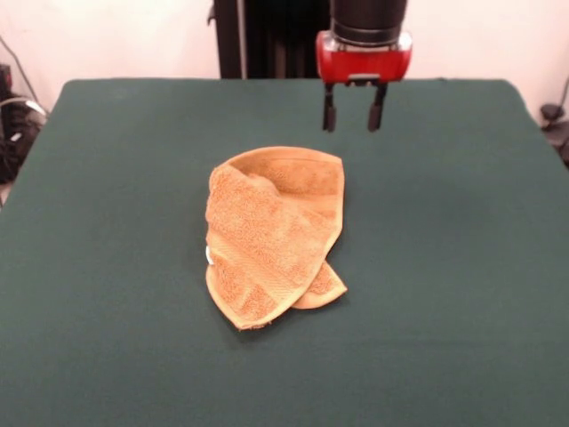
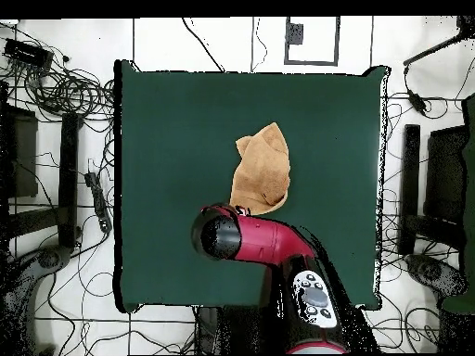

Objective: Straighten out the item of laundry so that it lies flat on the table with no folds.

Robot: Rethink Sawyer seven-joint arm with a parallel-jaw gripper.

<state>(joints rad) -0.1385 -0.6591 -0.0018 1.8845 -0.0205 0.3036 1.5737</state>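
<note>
— Looking at it from across the surface (image 1: pixel 107 356), where's the towel (image 1: pixel 271 236) sitting?

— Roughly in the middle of the green cloth, a touch left of centre from this side. It's doubled over on itself: a top layer slants across from the far right down to the near left, and a corner of the layer beneath pokes out at the near right. There's a speck of white at its left edge, probably the tag.

— So nowhere near flat yet.

— I'd say not. At least one big fold is in it, which is why it reads as a lumpy oval rather than a rectangle.

— And the pincer (image 1: pixel 353 114)?

— Hanging off the red wrist, beyond the towel's far edge and a little to the right, lifted clear of the cloth. The two dark fingers (image 1: pixel 329 114) stand apart with a plain gap between them, and nothing's in that gap. It's released, touching neither towel nor surface.

— Why would it be parked there?

— My guess is it's lined up near the far hem, spread wide enough to drop over an edge and pull the folded layer back. From above, the arm (image 2: pixel 269 241) covers the pincer, so that view adds nothing on the fingers.
</note>
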